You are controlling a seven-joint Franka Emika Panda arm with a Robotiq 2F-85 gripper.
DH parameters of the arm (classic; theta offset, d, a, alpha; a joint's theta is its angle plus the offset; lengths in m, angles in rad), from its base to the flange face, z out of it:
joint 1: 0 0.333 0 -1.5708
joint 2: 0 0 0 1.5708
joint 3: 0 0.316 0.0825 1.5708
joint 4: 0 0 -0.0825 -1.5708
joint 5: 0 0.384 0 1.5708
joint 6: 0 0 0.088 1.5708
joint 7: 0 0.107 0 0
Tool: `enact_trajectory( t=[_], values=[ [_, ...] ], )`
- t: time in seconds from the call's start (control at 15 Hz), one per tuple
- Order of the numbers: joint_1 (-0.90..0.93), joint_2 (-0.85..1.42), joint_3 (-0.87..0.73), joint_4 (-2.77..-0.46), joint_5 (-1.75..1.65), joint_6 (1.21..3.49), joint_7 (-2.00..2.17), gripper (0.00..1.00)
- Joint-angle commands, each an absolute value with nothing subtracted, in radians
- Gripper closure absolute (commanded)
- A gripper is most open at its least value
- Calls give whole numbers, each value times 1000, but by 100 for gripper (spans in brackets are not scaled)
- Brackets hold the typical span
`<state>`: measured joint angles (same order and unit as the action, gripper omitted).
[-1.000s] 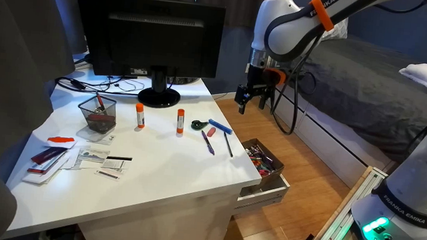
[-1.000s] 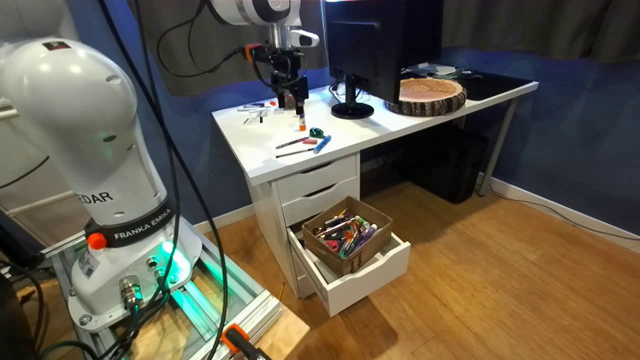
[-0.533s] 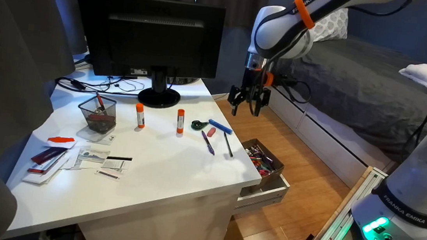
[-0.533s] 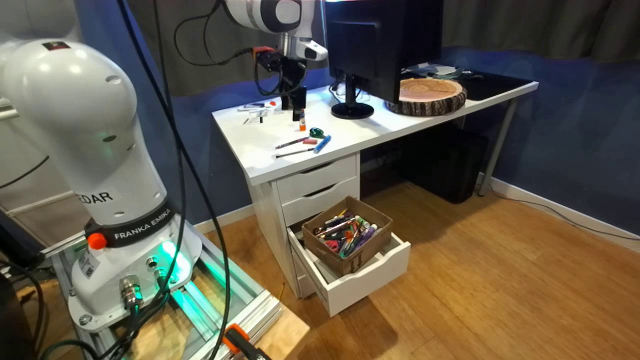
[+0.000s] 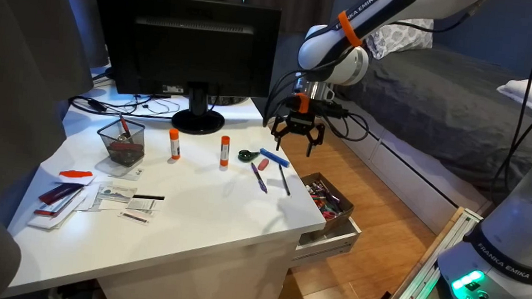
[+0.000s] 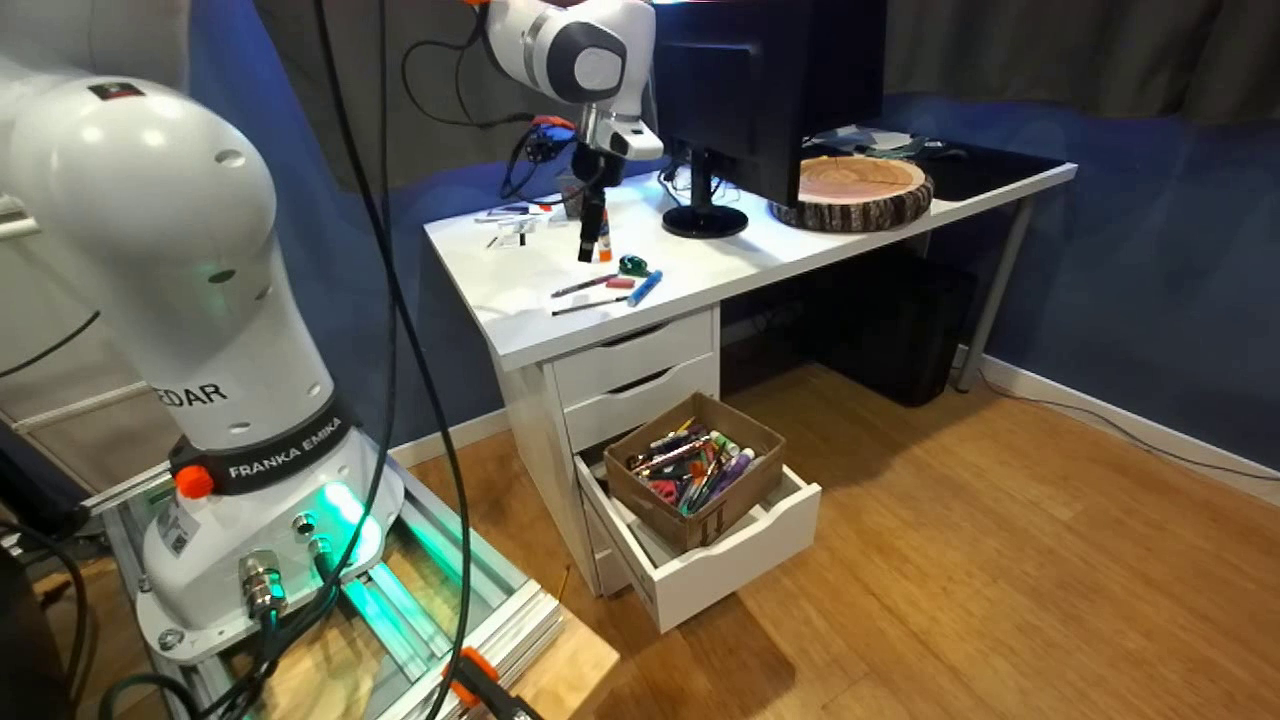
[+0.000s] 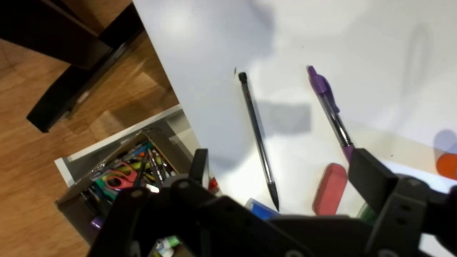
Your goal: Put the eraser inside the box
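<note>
Pincer (image 5: 293, 151): tips apart, nothing gripped, above the white flat-topped bench (image 5: 200, 221). Centre it over the pink round-ended eraser block (image 7: 330, 192), lower right of the wrist view. Close across the narrow width; avoid the adjacent purple click pen (image 7: 321, 87).

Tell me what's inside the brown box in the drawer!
Inside the box, lots of pens or pencils lie jumbled, with pink scissor handles among them. Whatever lies deeper is covered by the things on top, so I can't see what's there.
</note>
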<state>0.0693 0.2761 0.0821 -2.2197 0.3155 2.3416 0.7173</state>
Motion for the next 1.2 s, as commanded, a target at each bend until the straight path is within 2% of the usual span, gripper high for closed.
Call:
enact_trajectory(
  t=[0.0,0.47,1.13],
  values=[
    [95,321,53,-2180,357,2342,880,0],
    [84,330,53,-2185,353,2338,939,0],
    [61,454,45,-2087,401,2337,931,0]
  ],
)
